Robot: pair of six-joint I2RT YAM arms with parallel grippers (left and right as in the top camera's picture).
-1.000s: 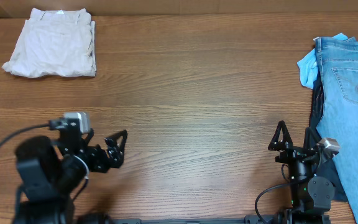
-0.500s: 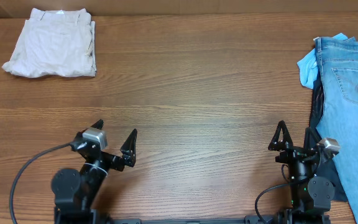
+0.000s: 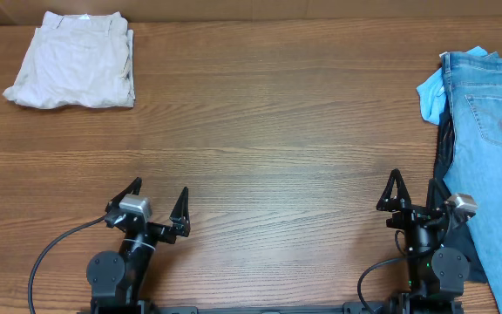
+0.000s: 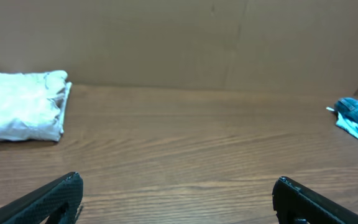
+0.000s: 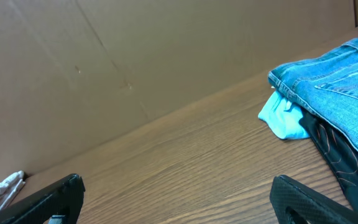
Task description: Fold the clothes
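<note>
Holding left gripper (image 3: 159, 187) and right gripper (image 3: 413, 180) wide open, empty, at the near edge of the table (image 3: 277, 131), apart from the clothes (image 3: 72, 59) lying folded in the far left corner, likely signalling completion.

A robot-lab test bench is showing here — a brown wood-grain table (image 3: 277, 131) backing onto a plain brown cardboard wall (image 4: 166, 37).
</note>
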